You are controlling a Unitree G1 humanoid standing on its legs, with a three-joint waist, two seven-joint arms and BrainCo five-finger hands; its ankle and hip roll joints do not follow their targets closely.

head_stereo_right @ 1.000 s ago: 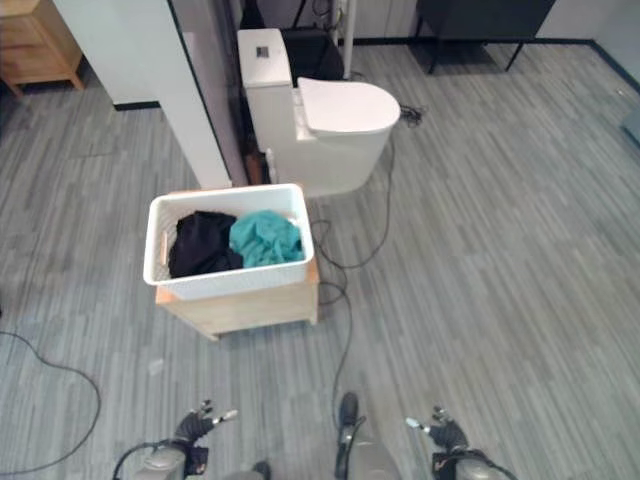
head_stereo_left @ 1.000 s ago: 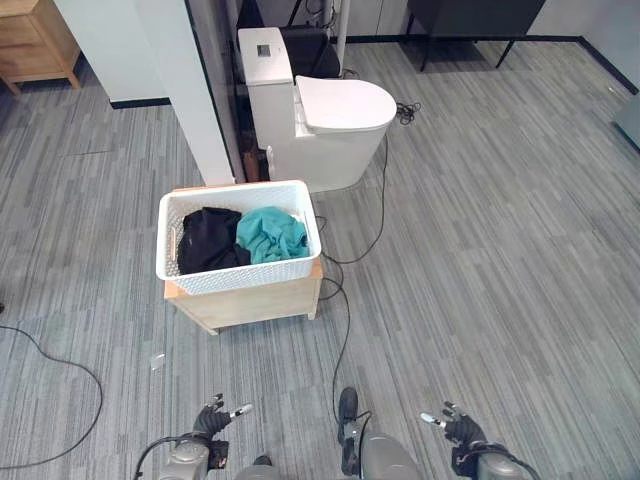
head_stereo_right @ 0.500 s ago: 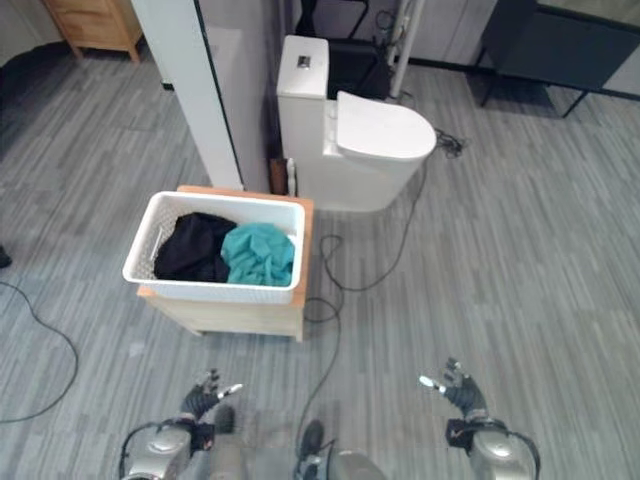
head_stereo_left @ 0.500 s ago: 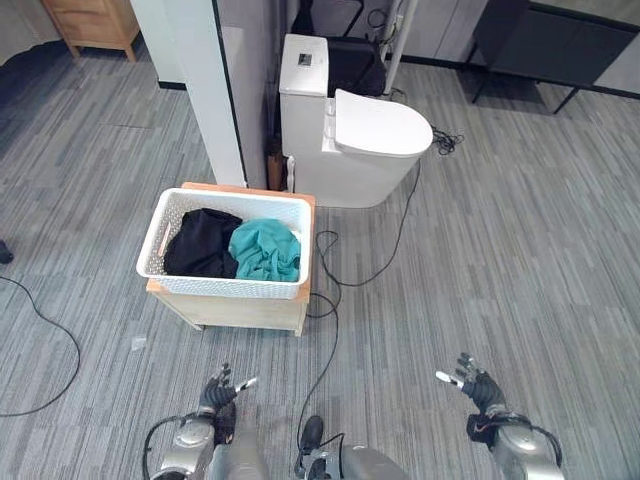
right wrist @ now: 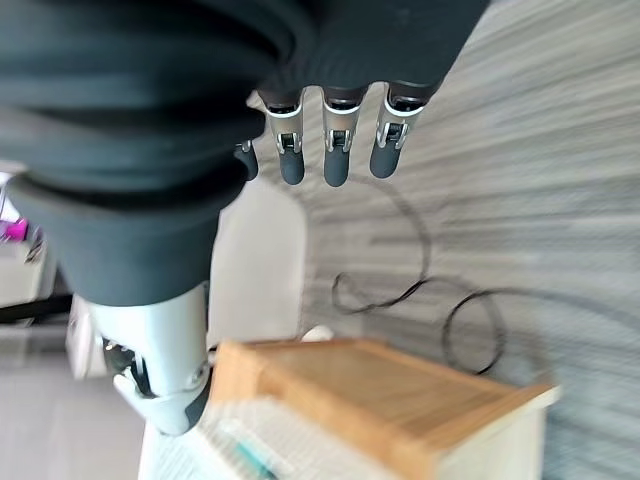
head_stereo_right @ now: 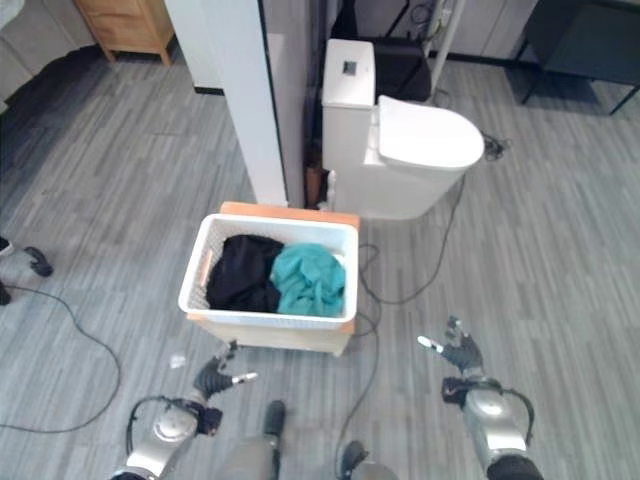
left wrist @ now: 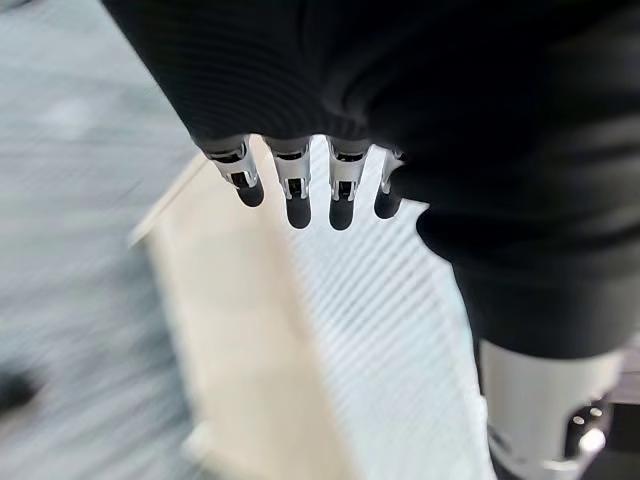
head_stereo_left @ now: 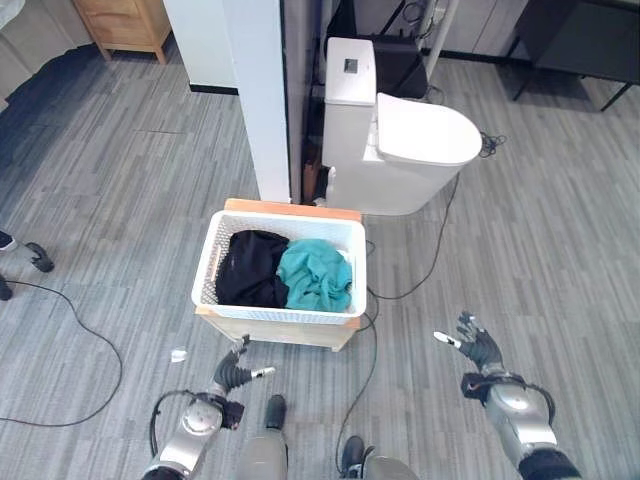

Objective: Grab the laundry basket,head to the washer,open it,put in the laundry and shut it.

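White laundry basket (head_stereo_left: 279,310) with black and teal clothes sits on a low wooden stand (head_stereo_left: 300,331), ahead of both hands. Left hand (head_stereo_left: 233,372) and right hand (head_stereo_left: 480,349) hang with relaxed fingers, empty, not touching it.

We seem to be in a mock-up home bathroom set inside a larger room, since we see a white toilet (head_stereo_left: 405,145) beside a white partition wall (head_stereo_left: 262,95), grey plank flooring (head_stereo_left: 120,215), a wooden cabinet (head_stereo_left: 125,22), and a laundry basket (head_stereo_left: 282,270) of clothes.
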